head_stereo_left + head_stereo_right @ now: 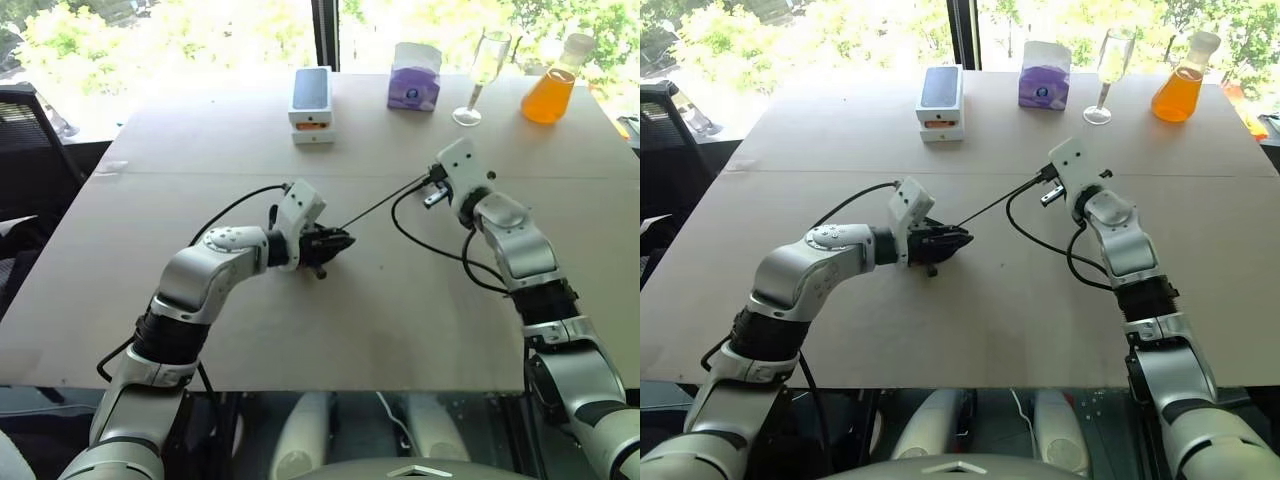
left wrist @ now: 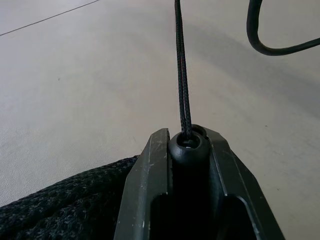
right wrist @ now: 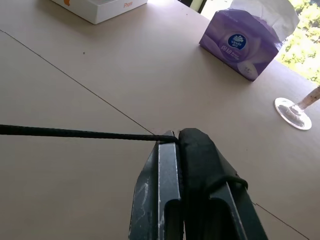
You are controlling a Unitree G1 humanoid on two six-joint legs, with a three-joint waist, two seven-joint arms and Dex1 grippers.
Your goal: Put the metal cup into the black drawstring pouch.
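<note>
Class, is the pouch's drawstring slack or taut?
Taut: the cord runs straight from the left pincer, at the pouch, to the shut right pincer.

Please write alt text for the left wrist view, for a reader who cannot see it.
The left gripper pinches the round black cord stopper of the soft black drawstring pouch, whose mesh fabric lies beside its fingers on the pale table. A thin black cord runs taut from the stopper away across the table.

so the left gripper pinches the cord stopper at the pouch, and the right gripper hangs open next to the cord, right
Not quite. The left gripper does pinch the cord stopper at the pouch, but the right gripper is not open: the right wrist view shows it shut on the cord, which runs taut between the two.
</note>
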